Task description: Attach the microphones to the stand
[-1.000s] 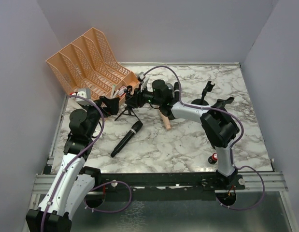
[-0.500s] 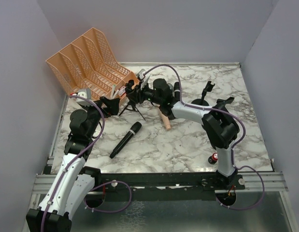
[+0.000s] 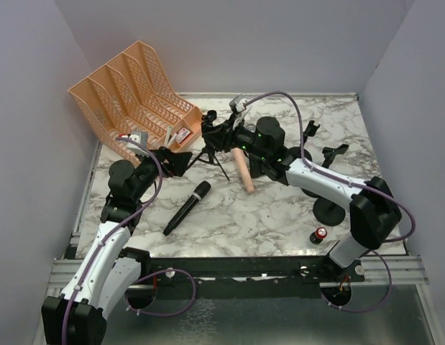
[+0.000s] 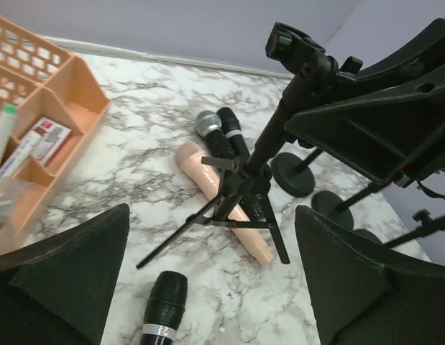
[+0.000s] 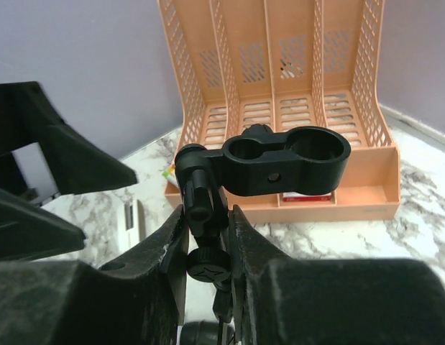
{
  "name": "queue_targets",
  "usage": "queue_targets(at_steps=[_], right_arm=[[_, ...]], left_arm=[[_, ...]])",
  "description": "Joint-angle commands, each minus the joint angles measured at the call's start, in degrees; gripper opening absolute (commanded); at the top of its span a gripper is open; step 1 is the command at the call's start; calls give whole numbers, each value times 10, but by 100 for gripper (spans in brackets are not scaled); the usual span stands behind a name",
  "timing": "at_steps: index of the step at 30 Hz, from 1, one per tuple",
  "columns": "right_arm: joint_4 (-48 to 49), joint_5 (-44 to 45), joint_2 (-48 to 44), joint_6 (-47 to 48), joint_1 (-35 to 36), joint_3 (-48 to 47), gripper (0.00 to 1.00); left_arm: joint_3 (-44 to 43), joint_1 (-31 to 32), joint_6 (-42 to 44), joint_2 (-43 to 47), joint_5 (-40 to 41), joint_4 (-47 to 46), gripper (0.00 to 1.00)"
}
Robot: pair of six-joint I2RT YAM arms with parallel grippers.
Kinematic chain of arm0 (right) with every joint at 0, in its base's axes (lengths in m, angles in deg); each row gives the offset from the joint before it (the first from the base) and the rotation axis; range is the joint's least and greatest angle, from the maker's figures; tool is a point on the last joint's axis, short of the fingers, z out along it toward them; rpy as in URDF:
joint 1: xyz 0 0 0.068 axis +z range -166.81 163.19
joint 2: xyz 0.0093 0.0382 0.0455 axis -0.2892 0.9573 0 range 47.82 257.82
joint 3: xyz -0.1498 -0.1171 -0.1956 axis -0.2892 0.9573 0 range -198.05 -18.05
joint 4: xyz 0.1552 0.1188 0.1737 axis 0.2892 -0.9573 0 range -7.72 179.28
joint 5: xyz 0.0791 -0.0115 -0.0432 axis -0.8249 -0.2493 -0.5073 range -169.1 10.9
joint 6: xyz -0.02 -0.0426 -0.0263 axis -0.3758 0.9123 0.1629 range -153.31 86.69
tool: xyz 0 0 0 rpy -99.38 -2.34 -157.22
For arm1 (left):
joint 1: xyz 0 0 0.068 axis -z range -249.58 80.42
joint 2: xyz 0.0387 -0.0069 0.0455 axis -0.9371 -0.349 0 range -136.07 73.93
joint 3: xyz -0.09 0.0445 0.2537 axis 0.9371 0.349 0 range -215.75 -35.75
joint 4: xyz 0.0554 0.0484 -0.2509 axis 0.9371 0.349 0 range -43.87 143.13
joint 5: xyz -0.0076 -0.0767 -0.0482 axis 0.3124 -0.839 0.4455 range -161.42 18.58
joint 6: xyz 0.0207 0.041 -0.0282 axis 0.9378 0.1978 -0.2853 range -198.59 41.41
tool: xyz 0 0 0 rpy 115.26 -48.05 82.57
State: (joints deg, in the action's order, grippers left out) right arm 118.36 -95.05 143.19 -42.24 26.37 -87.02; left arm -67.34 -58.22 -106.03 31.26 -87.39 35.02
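Four mics (image 4: 233, 133) lie loose: pink mic (image 3: 244, 171) at the stand's (image 3: 209, 152) 4 o'clock, black mic (image 3: 186, 208) at 7 (silver-head mic (image 4: 205, 126) beyond). Right gripper (image 5: 208, 224) clamps the stand; hold it steady. Left gripper (image 3: 177, 159), fingers apart, should grasp the stand.

No words or numbers can be read with certainty. A small white and red box (image 4: 41, 138) lies in a front compartment of the orange tray (image 4: 82, 108). It carries some print, but the letters are too blurred to make out. The battery (image 3: 320, 234) is too small to show any marking.
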Motion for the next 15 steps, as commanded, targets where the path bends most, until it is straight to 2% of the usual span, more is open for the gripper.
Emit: queue_targets(at_steps=[1, 5, 9, 15], right_arm=[[-33, 22, -82, -63, 3, 48, 24], [-74, 17, -133, -126, 3, 83, 23], [-94, 8, -174, -195, 2, 117, 22], [-112, -13, -220, -239, 2, 155, 22]], left_arm=[[8, 11, -25, -36, -127, -70, 93], [-1, 93, -10, -90, -137, -88, 89], [5, 176, 11, -128, -110, -135, 85], [16, 200, 20, -149, -107, -191, 78]])
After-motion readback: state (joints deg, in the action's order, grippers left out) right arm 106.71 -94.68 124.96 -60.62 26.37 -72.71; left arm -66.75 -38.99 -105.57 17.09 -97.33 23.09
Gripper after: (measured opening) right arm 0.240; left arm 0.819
